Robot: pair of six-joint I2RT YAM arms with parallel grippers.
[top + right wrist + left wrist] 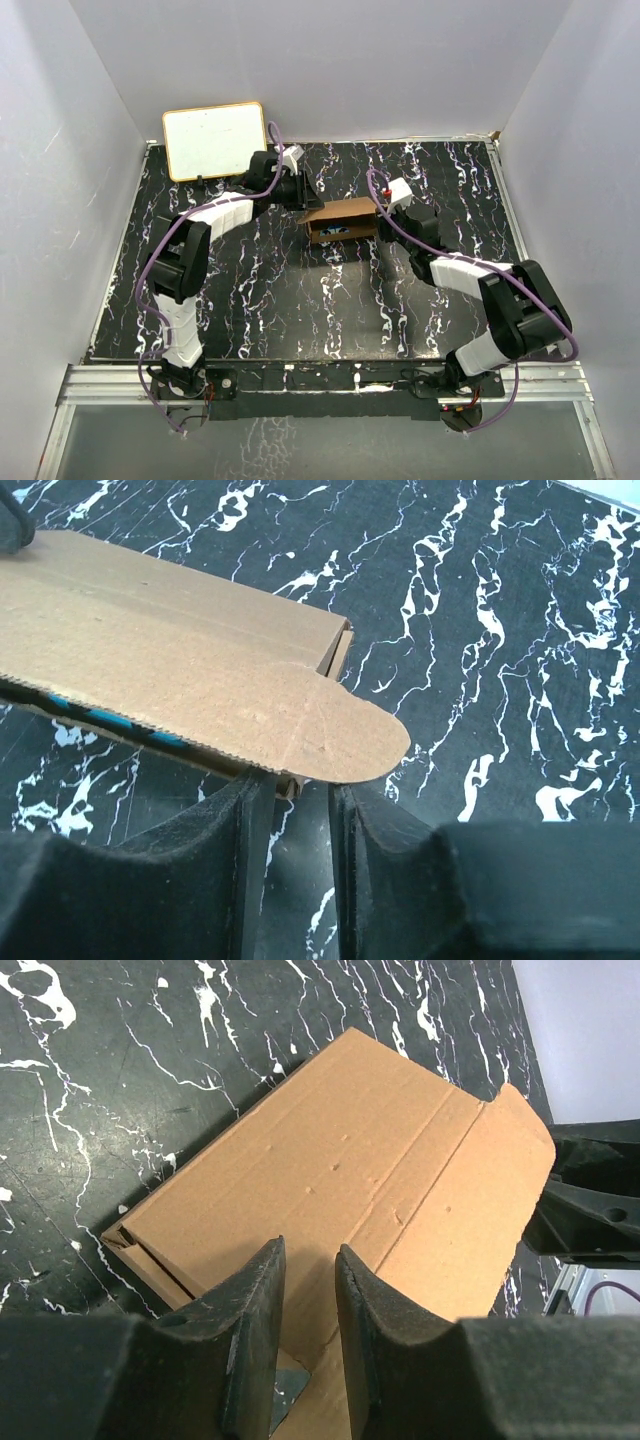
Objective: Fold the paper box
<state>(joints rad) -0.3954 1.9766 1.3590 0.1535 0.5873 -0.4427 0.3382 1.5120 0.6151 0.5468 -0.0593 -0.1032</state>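
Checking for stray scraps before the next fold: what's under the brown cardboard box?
The brown cardboard box lies on the black, white-veined tabletop. A blue-printed strip peeks out beneath its top panel. Anything under its middle is covered.

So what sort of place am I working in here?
Probably a lab robot test cell: plain white walls enclose three sides, an aluminium rail edges the black marbled table, and the props are just the paper box and a whiteboard.

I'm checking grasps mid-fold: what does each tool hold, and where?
The left tool holds nothing; its fingertips are at the top of the paper box, near its left end. The right tool holds nothing; its jaws stand parted at the rounded flap.
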